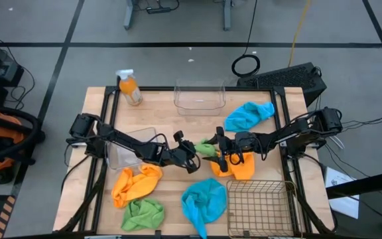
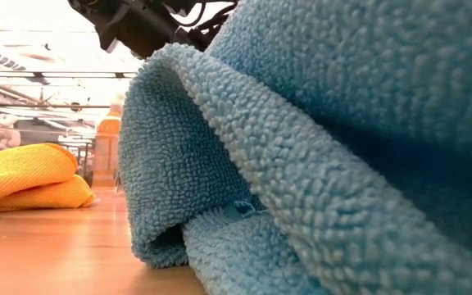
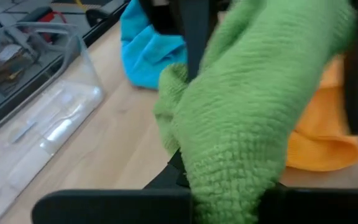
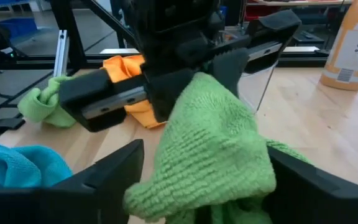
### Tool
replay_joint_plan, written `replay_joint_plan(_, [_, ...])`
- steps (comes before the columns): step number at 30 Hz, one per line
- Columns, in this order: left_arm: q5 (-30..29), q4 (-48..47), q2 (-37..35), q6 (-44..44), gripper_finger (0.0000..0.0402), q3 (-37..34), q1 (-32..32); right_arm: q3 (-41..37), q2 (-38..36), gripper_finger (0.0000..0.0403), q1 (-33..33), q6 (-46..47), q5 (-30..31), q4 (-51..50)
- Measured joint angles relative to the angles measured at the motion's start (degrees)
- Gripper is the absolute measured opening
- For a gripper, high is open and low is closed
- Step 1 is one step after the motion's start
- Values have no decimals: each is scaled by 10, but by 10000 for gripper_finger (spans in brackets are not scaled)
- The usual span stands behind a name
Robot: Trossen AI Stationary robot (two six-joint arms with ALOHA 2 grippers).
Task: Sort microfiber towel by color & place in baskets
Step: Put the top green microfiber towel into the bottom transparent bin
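A green microfiber towel point(image 1: 204, 147) hangs at the table's middle between my two grippers. My left gripper point(image 1: 192, 159) comes from the left and is shut on it. My right gripper point(image 1: 221, 158) is open, its fingers standing wide on either side of the same towel point(image 4: 210, 143) without plainly touching it. Below the right gripper an orange towel point(image 1: 241, 166) lies on the table. Also on the table are a blue towel point(image 1: 247, 116) toward the far right, a blue one point(image 1: 204, 202) at the near edge, and an orange point(image 1: 134, 186) and a green one point(image 1: 143, 214) at the near left. My left gripper pinches the green towel's upper bunched part point(image 4: 213, 78) between its two fingers, coming roughly level from the table's left. Several folds are gathered in the hold. The towel hangs below the fingers point(image 3: 253, 124); whether its lower end touches the table I cannot tell.
One clear tub point(image 1: 199, 95) stands at the far middle and another point(image 1: 132, 146) under the left arm. The wire-mesh basket point(image 1: 257, 207) sits at the near right corner. An orange spray bottle point(image 1: 130, 87) stands at the far left. The near blue towel point(image 2: 318, 147) fills the low view.
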Motion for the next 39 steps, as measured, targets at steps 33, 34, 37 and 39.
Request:
replay_joint_plan(33, [66,-126,-50,-32,201,1,-114,1,-20,26,2,-112,168,-21])
replay_joint_plan(34, [53,-139,-53,-22,198,1,-124,1,-26,25,4,-112,165,-28])
replay_joint_plan(37, [-6,-182,-75,-3,183,1,-154,1,-48,24,9,-112,142,-45])
replay_joint_plan(39, [-42,-205,-95,1,170,1,-175,0,-74,24,14,-116,118,-73])
